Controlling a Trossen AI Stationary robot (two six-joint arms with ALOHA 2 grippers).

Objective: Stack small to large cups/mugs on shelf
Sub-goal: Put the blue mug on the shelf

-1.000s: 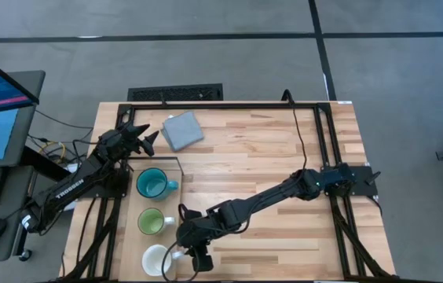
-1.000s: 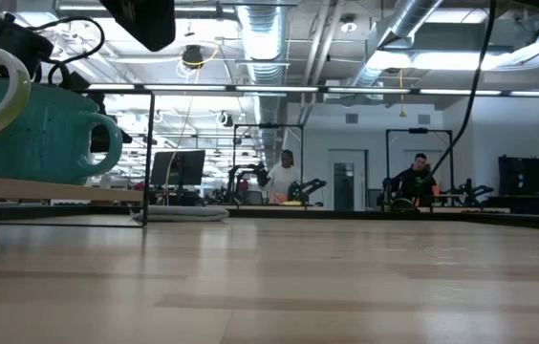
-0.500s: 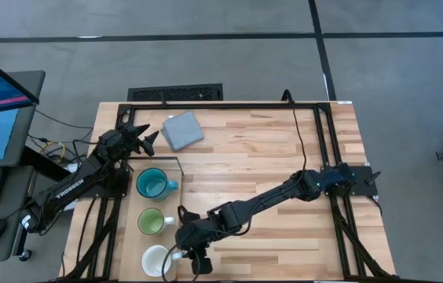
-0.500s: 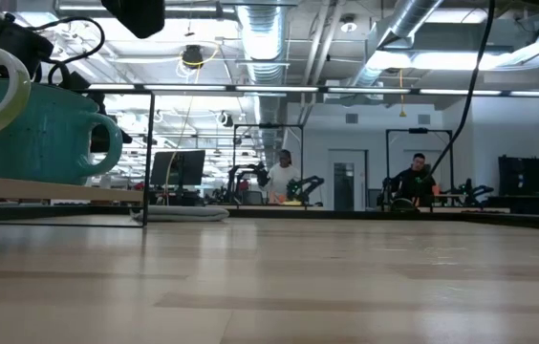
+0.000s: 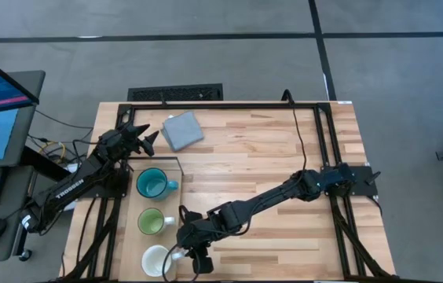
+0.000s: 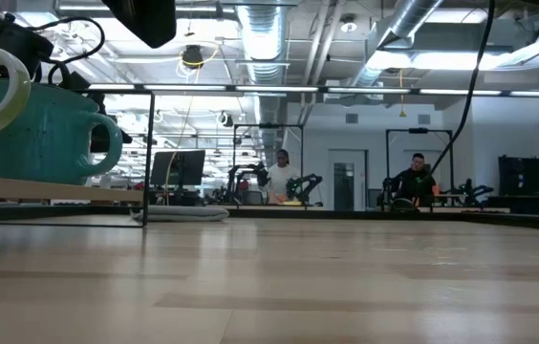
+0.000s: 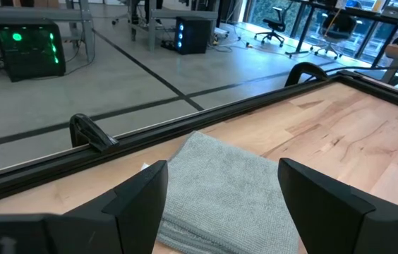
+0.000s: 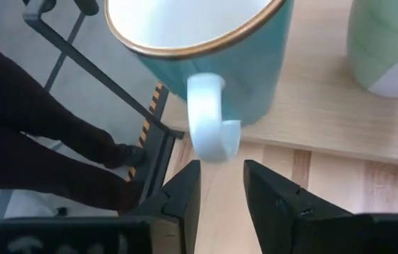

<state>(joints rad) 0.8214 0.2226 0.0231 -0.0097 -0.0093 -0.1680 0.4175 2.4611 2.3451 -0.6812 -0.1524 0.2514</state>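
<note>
- Just ahead of our right gripper (image 8: 216,187) sits the white mug (image 5: 155,259), its handle (image 8: 209,134) pointing at the gap between the fingers. Fingers are a narrow slot apart and hold nothing. We read this as lined up on the handle, the only part thin enough for that opening.
- Beyond the white mug from that gripper: the light green mug (image 5: 151,221), then the teal mug (image 5: 153,184), all in one row on the shelf (image 5: 176,161). Upright, mouths up, none nested.
- Row doesn't run small to large away from the right gripper: the middle mug looks smallest, so the size order isn't laid out. If "stack" means nesting, that isn't done.
- Handles face the open table side, which is where the right arm reaches in from.
- Our left gripper (image 5: 144,135) waits past the teal mug's end of the shelf, fingers spread wide, empty. Right in front of it lies the grey folded cloth (image 7: 220,187), not part of the job.
- From table height the teal mug (image 6: 45,134) stands level on the shelf board.
</note>
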